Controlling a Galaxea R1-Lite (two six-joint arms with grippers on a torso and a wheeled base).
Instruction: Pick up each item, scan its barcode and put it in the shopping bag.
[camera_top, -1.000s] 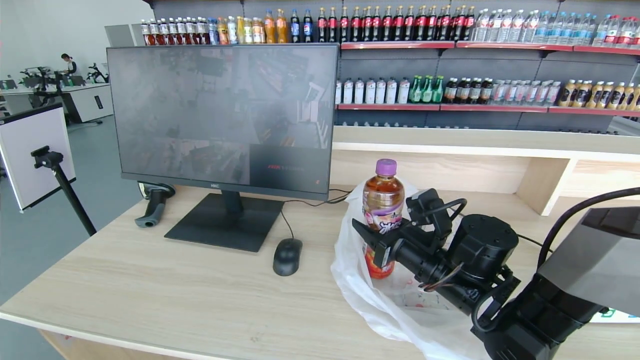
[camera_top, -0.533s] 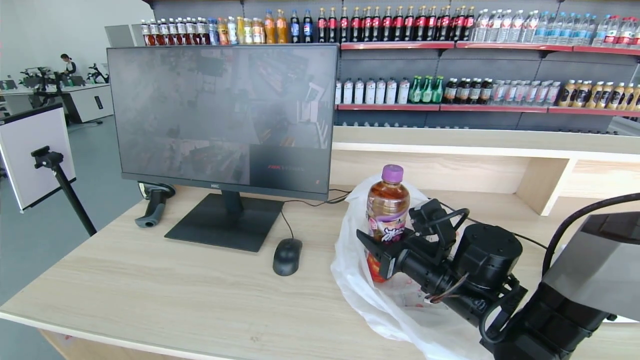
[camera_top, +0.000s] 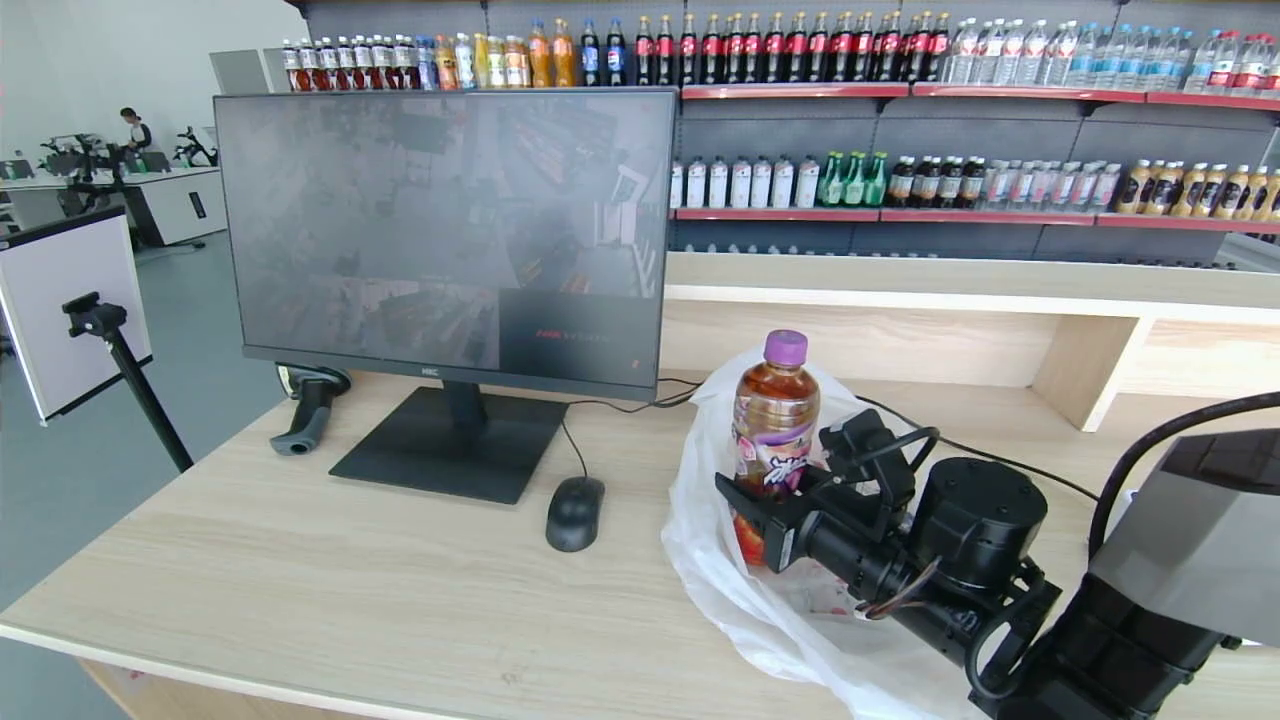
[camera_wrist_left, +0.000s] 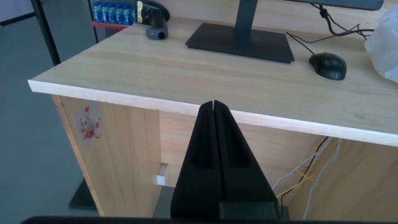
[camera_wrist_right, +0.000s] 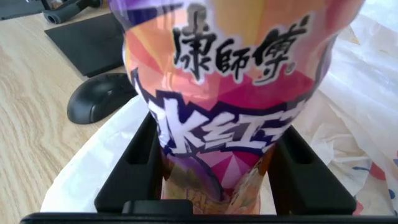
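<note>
Right gripper (camera_top: 778, 482) opens around upright tea bottle (camera_top: 772, 405), base inside shopping bag (camera_top: 700, 545). Left gripper (camera_wrist_left: 213, 112) fully closed, below counter (camera_wrist_left: 124, 68) near edge.

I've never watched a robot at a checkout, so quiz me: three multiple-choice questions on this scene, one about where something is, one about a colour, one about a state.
1. The bottle is: A) left of the mouse B) on the mouse C) right of the mouse, its base in the bag.
2. Its cap is: A) green B) purple C) red.
3. The right gripper is: A) open B) shut on nothing C) shut on the bottle.
Answers: C, white plastic surrounds its base; B, the head view shows a purple cap; A, the jaws are opening around the bottle.
</note>
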